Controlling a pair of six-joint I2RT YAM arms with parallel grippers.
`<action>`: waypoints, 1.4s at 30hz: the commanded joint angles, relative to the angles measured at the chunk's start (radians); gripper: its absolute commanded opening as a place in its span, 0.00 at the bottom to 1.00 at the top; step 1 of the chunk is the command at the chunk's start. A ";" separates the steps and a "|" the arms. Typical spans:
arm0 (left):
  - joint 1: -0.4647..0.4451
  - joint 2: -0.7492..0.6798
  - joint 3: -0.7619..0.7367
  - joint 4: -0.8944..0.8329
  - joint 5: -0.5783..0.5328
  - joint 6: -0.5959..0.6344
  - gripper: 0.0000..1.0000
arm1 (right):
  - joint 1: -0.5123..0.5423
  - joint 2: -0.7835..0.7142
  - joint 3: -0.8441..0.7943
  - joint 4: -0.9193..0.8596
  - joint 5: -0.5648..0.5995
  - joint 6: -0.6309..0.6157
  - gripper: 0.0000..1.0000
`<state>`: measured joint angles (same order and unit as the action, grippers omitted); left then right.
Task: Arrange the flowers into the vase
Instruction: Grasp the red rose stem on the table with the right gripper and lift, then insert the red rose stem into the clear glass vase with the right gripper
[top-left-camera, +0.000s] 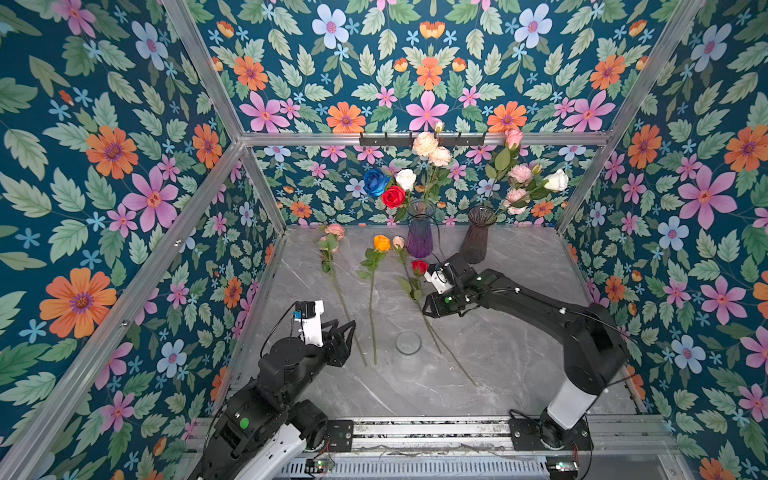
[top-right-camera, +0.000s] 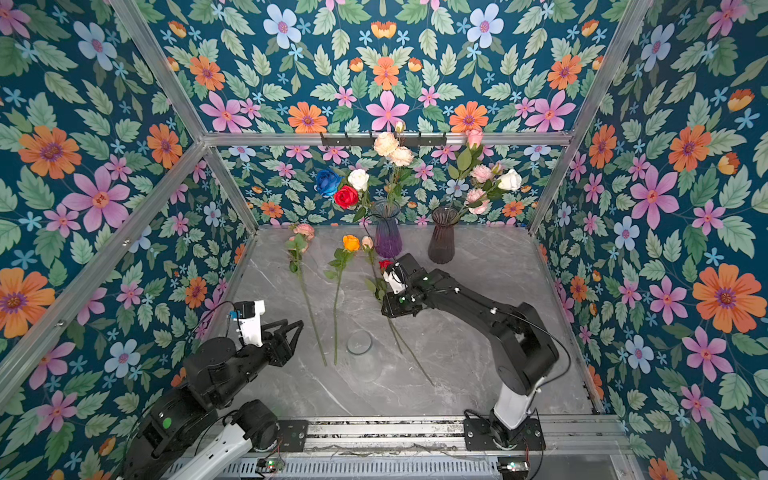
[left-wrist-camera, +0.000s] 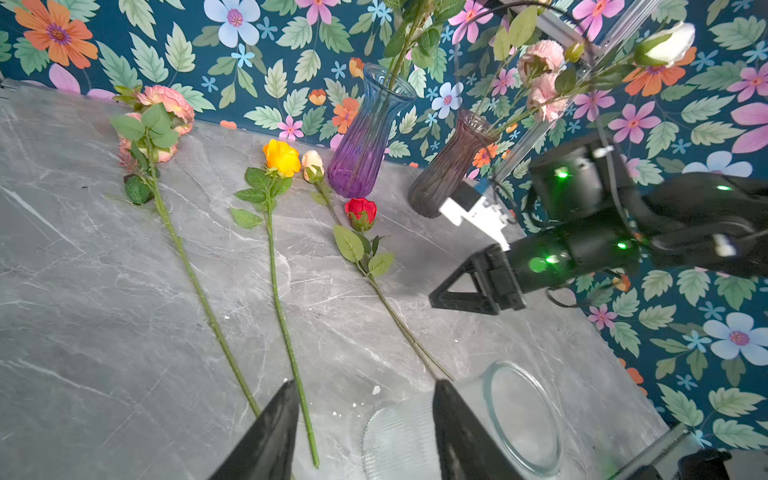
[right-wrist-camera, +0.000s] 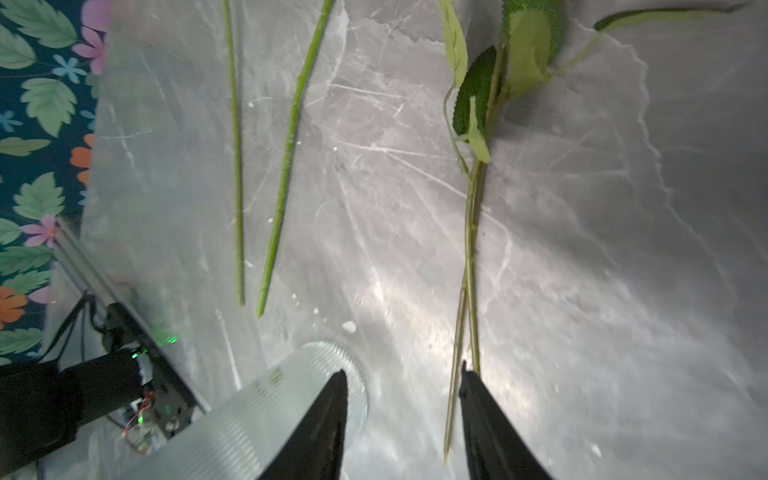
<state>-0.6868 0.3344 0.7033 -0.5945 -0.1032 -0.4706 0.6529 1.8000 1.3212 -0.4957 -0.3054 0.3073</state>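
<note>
Task state: the purple vase (top-left-camera: 419, 239) and dark vase (top-left-camera: 475, 243), upper middle of both top views, already carry flowers. The clear vase (top-left-camera: 397, 344) at lower centre stands empty, and four flowers lie on the table (top-left-camera: 519, 332).
Loose flowers: pink spray (top-left-camera: 334, 231), orange rose (top-left-camera: 382, 243), peach bud (top-left-camera: 398, 242) and red rose (top-left-camera: 419, 266). Heads lie toward the upper middle, stems toward the lower edge.
Right gripper (top-left-camera: 428, 309): jaws apart, nothing clamped. It is poised over the stems of the red rose and peach bud, just below their leaves. The tips are clear of the table.
Left gripper (left-wrist-camera: 365, 386): jaws apart and empty, at lower left of the top views, near the stem ends of the pink spray and orange rose.
Stem axis: the two thin stems (right-wrist-camera: 469, 249) run from centre frame down toward lower right, close together and parting near their ends.
Key relation: the jaws stand across that axis, so closing would pinch crosswise. The stems sit off-centre — hard by one finger (right-wrist-camera: 486, 424). One lies inside the gap; the other runs at or under that fingertip.
Nearer arm: right, by a wide margin.
Risk, as judged: both stems taken together — or one slipping out past the fingertip.
</note>
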 joint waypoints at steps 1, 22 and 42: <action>0.005 0.003 0.000 0.031 0.016 0.009 0.54 | 0.006 0.073 0.047 0.050 0.011 -0.020 0.45; 0.012 -0.059 -0.003 0.019 0.006 0.006 0.55 | 0.058 0.226 0.110 -0.011 0.322 0.013 0.02; 0.065 -0.029 -0.010 0.055 0.102 0.030 0.54 | 0.057 -0.704 -0.109 0.093 0.198 -0.062 0.00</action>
<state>-0.6319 0.2962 0.6960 -0.5743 -0.0376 -0.4614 0.7094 1.1721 1.1995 -0.5083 -0.0277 0.2752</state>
